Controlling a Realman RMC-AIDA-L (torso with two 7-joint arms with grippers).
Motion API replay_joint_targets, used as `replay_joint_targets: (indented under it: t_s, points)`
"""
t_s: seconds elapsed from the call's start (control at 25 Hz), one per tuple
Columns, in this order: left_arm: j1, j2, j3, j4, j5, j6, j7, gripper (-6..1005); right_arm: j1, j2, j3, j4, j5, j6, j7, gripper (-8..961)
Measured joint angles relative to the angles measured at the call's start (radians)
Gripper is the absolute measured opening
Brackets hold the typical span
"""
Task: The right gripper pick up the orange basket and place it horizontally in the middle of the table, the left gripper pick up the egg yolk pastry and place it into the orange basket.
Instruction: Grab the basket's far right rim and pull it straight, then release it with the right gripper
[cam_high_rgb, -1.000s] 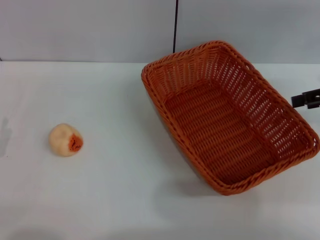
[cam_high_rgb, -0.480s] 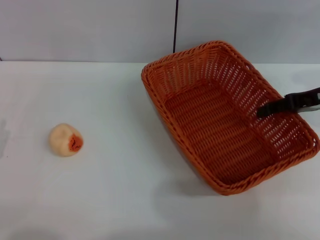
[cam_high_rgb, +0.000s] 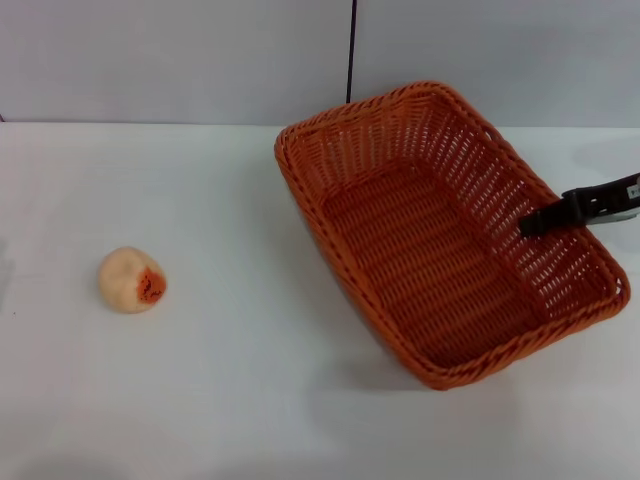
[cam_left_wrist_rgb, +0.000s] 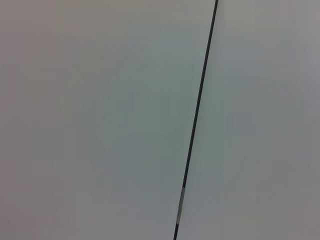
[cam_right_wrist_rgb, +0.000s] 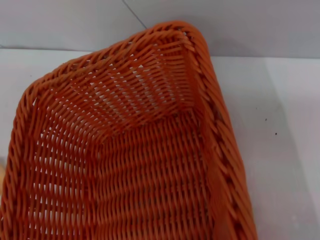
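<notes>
the orange basket (cam_high_rgb: 440, 235) sat on the right half of the table (cam_high_rgb: 230, 390), set at a slant: its long axis ran from the far corner near the middle of the table's back edge toward the near right, so neither side lay square to the table's edges. its opening faced up, and one short end pointed toward the back wall. in the right wrist view that basket (cam_right_wrist_rgb: 130, 150) filled most of the frame, its braided rim and openwork side close under the camera.

the right gripper (cam_high_rgb: 535, 224) reached in from the right edge of the head view, its dark tip lying over the basket's right long wall, at or just inside the rim. how far its fingers were parted, and whether they had hold of the wicker, could not be told.

the egg yolk pastry (cam_high_rgb: 132, 280) lay well apart on the left side of the table, its orange-red patch turned toward the basket. the left gripper appeared in no view; its wrist camera faced only a plain wall with a dark seam (cam_left_wrist_rgb: 197, 120).
</notes>
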Motion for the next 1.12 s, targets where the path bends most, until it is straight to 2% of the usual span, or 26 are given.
replay_joint_targets:
  t_s: [0.36,0.52,0.56,0.6,0.68,0.72,0.76,0.88,0.96,1.12]
  points:
    - [-0.006,0.000,-0.001,-0.002,0.000,0.001,0.000,764,-0.001,0.001,0.000,-0.023,0.003,0.004,-0.049,145]
    - [-0.002,0.000,-0.001,-0.002,0.000,0.002,0.000,761,-0.003,0.011,-0.001,-0.068,0.006,-0.027,-0.139,145]
    - [0.001,0.000,-0.001,-0.002,0.000,0.003,0.000,761,-0.003,0.024,-0.002,-0.111,0.015,-0.065,-0.229,145]
    - [0.001,0.000,-0.001,-0.002,0.000,0.003,0.000,760,-0.003,0.024,-0.002,-0.111,0.015,-0.065,-0.229,145]
    - [0.008,0.000,-0.001,-0.001,0.000,0.010,0.000,758,-0.003,0.031,-0.005,-0.166,0.058,-0.144,-0.388,145]
    - [0.008,0.000,-0.001,-0.001,0.000,0.010,0.000,758,-0.003,0.031,-0.005,-0.166,0.058,-0.144,-0.388,145]
    - [0.012,0.000,0.000,0.001,0.000,0.022,0.000,757,0.002,0.030,-0.016,-0.193,0.076,-0.186,-0.467,145]
    - [0.020,0.000,0.002,0.002,0.002,0.037,0.000,755,0.012,0.023,-0.042,-0.211,0.079,-0.218,-0.527,145]
    - [0.024,0.000,0.003,0.004,0.004,0.044,0.000,753,0.033,0.008,-0.065,-0.217,0.080,-0.260,-0.622,145]
    - [0.045,0.000,0.014,0.006,0.006,0.082,0.000,751,0.055,-0.003,-0.063,-0.216,0.082,-0.283,-0.718,145]
